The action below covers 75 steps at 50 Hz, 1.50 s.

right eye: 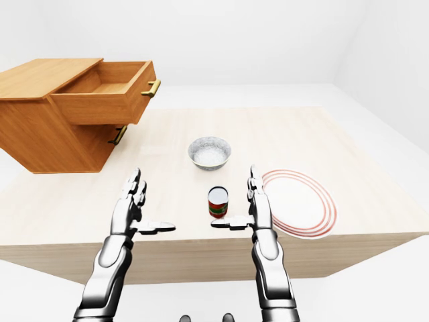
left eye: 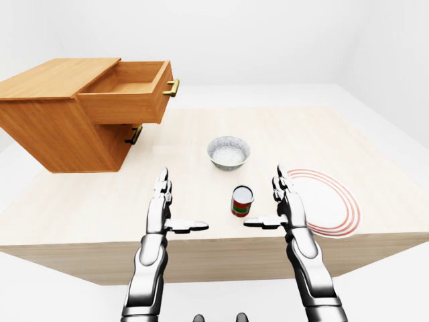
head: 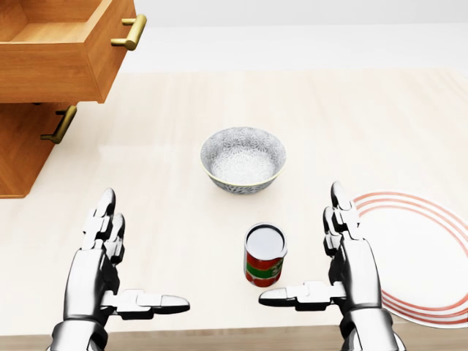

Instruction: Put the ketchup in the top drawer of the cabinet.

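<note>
Ketchup can (head: pixel 264 255) upright on table (head: pixel 168 131), just below bowl (head: pixel 243 159) in head view, between both hands, nearer right hand (head: pixel 349 262). Right hand open, fingers straight, thumb tip near can's base without touching. Left hand (head: pixel 102 257) open likewise, well apart from can. Red-ringed plate (head: pixel 424 248) just beside right hand. Cabinet (left eye: pixel 60 114) at upper left in left-eye view, top drawer (left eye: pixel 127 90) pulled out, lower drawer's handle (head: pixel 60 124) beneath.
</note>
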### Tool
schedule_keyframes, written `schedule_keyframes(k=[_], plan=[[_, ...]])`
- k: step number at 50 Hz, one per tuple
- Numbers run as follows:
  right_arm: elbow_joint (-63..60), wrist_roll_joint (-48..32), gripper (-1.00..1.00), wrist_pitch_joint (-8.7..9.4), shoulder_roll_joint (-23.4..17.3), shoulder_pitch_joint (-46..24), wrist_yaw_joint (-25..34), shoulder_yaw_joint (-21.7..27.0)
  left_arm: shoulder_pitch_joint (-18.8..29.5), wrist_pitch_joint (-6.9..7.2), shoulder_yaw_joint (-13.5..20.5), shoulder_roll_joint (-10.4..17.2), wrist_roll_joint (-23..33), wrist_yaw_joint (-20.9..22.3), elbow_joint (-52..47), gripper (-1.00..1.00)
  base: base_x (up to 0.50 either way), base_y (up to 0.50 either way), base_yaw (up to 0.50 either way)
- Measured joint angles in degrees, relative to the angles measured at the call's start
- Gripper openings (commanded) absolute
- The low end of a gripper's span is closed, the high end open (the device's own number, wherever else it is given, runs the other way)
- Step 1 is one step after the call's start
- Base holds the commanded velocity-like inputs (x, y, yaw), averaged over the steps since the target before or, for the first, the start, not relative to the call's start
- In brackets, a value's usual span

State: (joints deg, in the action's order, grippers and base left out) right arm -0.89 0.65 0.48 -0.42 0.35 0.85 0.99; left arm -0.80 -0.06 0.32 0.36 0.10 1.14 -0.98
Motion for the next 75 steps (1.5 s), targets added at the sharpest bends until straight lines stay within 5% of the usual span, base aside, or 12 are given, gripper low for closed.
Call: schedule_keyframes(k=[13, 24, 48, 75], plan=[[-4.89, 0.34, 1.00, 2.23, -0.44, 2.07, 1.47, 0.82, -2.96, 1.33, -0.08, 0.20, 0.51, 2.00, -5.06, 1.00, 0.00, 0.00, 0.00], [-15.48, -1.50, 1.00, 4.52, -0.16, 6.63, 1.83, -0.44, -8.61, 5.06, -0.96, 0.27, 0.45, 3.99, -15.99, 1.00, 0.00, 0.00, 0.00], [-50.16, -4.71, 1.00, 4.52, -0.35, 23.36, 2.79, -4.36, -23.67, 5.06, 5.04, -2.57, -7.71, 13.33, -48.95, 1.00, 0.00, 0.00, 0.00], [-58.52, -0.32, 1.00, 4.52, -1.04, 29.78, 4.14, -3.27, -27.37, 5.06, 10.72, -5.28, -12.28, 18.25, -58.33, 1.00, 0.39, 0.00, 0.00]])
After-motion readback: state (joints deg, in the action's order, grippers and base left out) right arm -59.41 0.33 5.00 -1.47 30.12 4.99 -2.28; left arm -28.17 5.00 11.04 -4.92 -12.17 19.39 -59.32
